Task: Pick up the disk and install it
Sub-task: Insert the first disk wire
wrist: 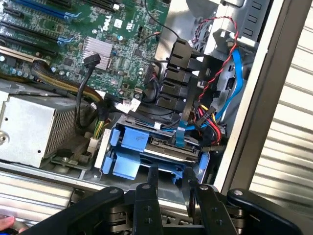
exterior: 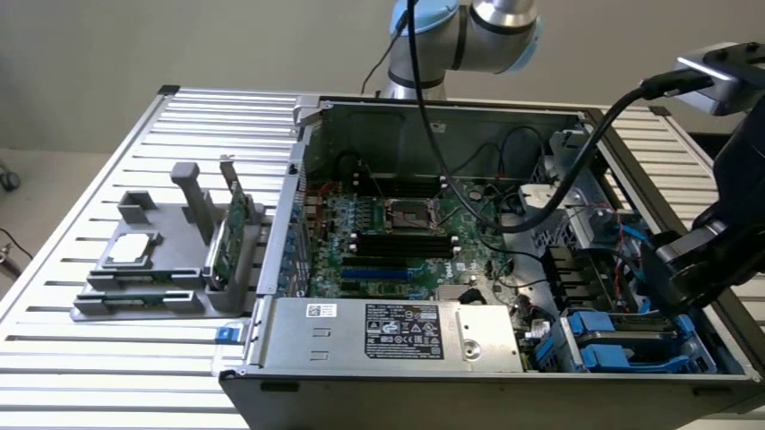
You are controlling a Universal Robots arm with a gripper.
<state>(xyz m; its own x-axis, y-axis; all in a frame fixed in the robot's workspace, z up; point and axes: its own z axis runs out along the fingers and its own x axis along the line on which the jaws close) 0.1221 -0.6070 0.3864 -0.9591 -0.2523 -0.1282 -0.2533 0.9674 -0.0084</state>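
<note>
Slatted metal table (exterior: 84, 188) carries everything. Open computer case (exterior: 478, 399) lies on its side on it, toward the exterior view's right, interior facing up. Arm (exterior: 496, 27) comes in from behind the case, and a black cable runs from it across the open interior.

Inside the case, a green motherboard (exterior: 395, 224) covers the floor. A silver power supply (exterior: 395, 331) with a white label sits along the near wall, and the drive bay is beside it in the near corner on the exterior view's right.

A grey fixture (exterior: 179, 264) sits on the table, on the exterior view's left, just beside the case.

The disk (wrist: 168, 149) lies flat in that corner bay with its silver-grey edge showing between bright blue rails. Black bay slots are stacked behind it. A bundle of red, black and blue cables (wrist: 215, 98) drops in at the end away from the power supply.

Gripper (wrist: 171, 172) hangs over the case rim, right at the bay end. The jaws are partway open with something most likely clamped in them. The blue carrier edge shows through the gap, and it is most likely what the jaws hold.

On the fixture, a small square silver chip (exterior: 129, 249) lies flat and a thin green card (exterior: 229, 237) stands on edge in a slot.
</note>
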